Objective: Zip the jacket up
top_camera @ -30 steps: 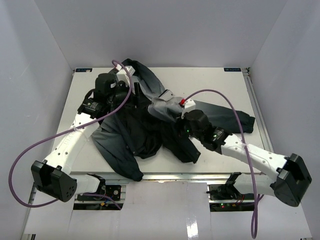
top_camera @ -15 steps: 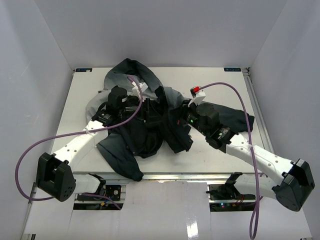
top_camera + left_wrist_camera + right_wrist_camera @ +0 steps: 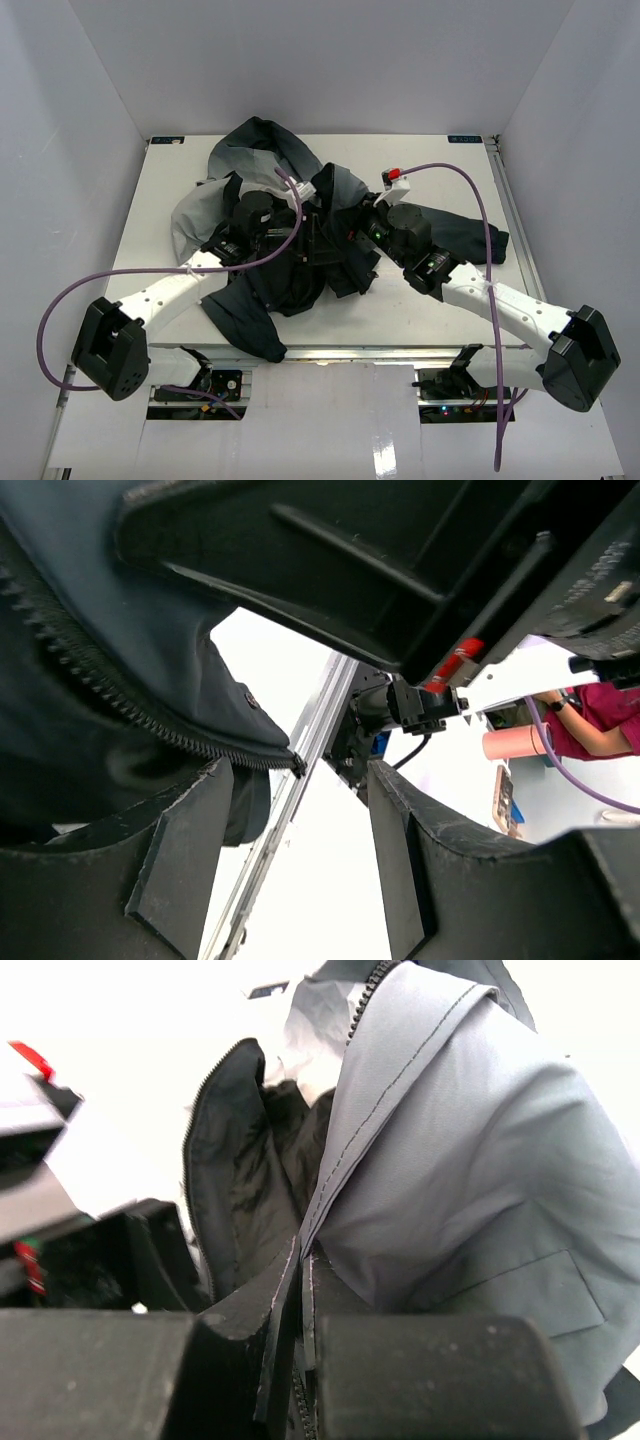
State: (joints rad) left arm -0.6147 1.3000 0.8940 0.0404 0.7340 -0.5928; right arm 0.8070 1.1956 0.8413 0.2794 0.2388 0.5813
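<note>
The jacket (image 3: 255,145) lies bunched in the middle of the table, grey hood at the back left, dark body in front. My right gripper (image 3: 352,235) is shut on the jacket's front edge. In the right wrist view (image 3: 303,1260) grey fabric (image 3: 470,1190) and zipper teeth run down between its jaws, with black lining (image 3: 250,1190) to the left. My left gripper (image 3: 312,238) sits just left of it, open. In the left wrist view (image 3: 300,810) the end of a zipper edge lies between the jaws. The zipper edge (image 3: 120,700) hangs by the left finger (image 3: 190,850).
The white table (image 3: 440,300) is walled on three sides. A dark sleeve (image 3: 470,235) stretches to the right and another (image 3: 250,335) reaches the near edge. Purple cables (image 3: 100,290) loop from both arms.
My left gripper has moved from the back left to the jacket's middle. My right gripper has moved back and left with the front edge. The jacket has bunched up, its hood now spread at the back.
</note>
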